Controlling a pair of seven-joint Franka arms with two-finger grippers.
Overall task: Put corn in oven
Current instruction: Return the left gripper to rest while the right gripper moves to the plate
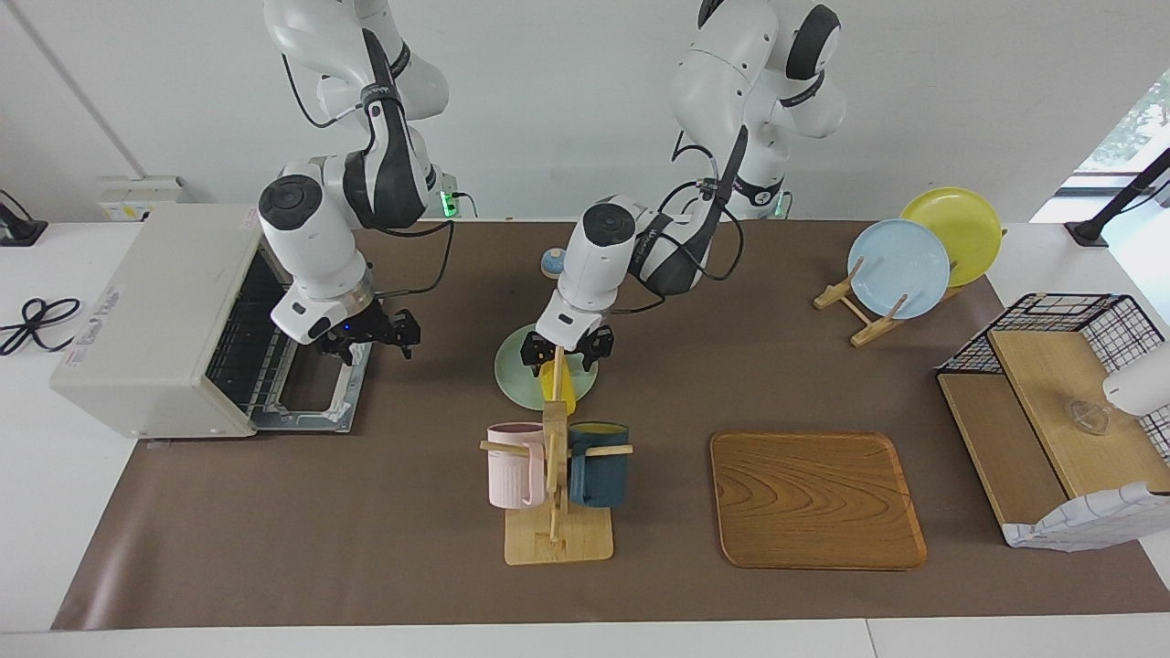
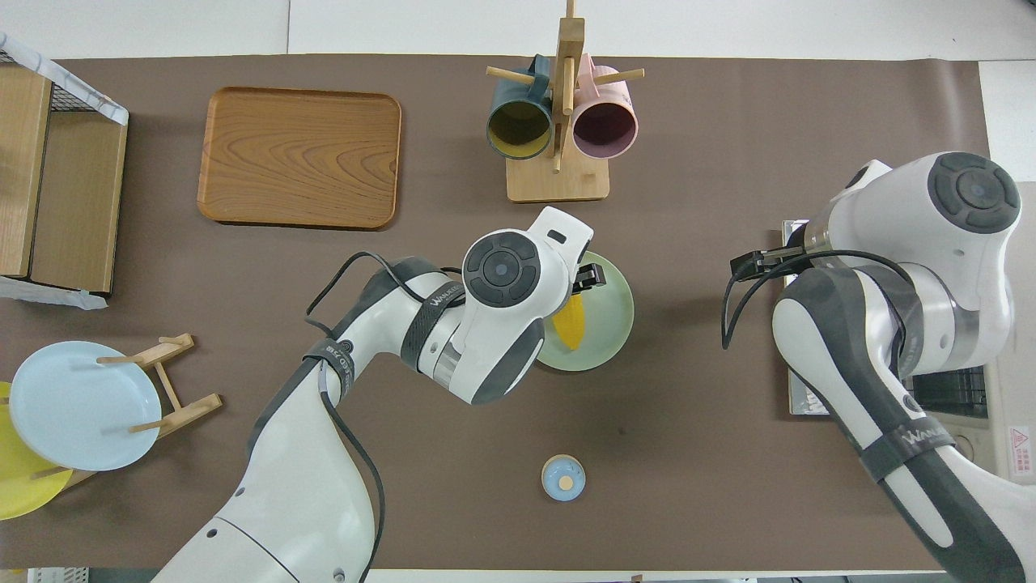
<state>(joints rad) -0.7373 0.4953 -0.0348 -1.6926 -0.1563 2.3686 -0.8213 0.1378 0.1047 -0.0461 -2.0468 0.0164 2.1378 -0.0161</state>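
Note:
The yellow corn [image 1: 558,393] [image 2: 570,321] lies loose on the pale green plate [image 1: 514,373] [image 2: 607,324] mid-table, partly hidden by the mug rack's post in the facing view. My left gripper [image 1: 564,350] hangs just over it, open, its fingers spread clear of the cob. The off-white oven [image 1: 155,302] stands at the right arm's end with its door [image 1: 311,404] folded flat and the wire rack showing. Over that door my right gripper [image 1: 370,335] is open and holds nothing. In the overhead view the right arm covers most of the oven [image 2: 1008,243].
A wooden mug rack [image 1: 556,512] with a pink and a dark blue mug stands farther from the robots than the plate. Beside it lies a wooden tray [image 1: 816,498]. A plate stand [image 1: 900,265], a wire basket shelf [image 1: 1060,402] and a small blue knob-lidded piece [image 1: 552,262] are also on the table.

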